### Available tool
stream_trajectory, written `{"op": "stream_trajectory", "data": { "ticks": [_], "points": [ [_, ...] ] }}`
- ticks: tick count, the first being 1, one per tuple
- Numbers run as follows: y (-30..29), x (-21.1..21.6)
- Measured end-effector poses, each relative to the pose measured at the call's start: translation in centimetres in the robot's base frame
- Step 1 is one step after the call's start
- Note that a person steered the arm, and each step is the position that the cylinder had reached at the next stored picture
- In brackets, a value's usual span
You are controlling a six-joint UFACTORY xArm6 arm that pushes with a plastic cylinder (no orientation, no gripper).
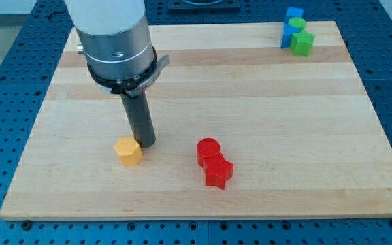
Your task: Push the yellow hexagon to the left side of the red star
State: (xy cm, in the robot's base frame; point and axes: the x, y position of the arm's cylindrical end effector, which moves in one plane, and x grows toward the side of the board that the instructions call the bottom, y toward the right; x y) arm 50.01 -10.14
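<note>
The yellow hexagon (128,151) lies on the wooden board toward the view's bottom left. The red star (218,172) lies to its right, near the view's bottom middle, touching a red round block (208,150) just above it. My tip (147,143) is down on the board right beside the hexagon, at its upper right edge, touching or nearly touching it. The hexagon is well to the left of the red star, with a gap between them.
A blue block (292,15), a green round block (295,26) and a green block (303,43) cluster at the board's top right corner. The arm's grey body (114,41) hangs over the board's upper left. The board (250,102) has edges all around.
</note>
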Motion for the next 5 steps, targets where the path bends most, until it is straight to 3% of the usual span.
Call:
{"op": "stream_trajectory", "data": {
  "ticks": [1, 4, 5],
  "points": [
    [-1.1, -1.2],
    [-2.0, 1.7],
    [-5.4, 1.7]
  ]
}}
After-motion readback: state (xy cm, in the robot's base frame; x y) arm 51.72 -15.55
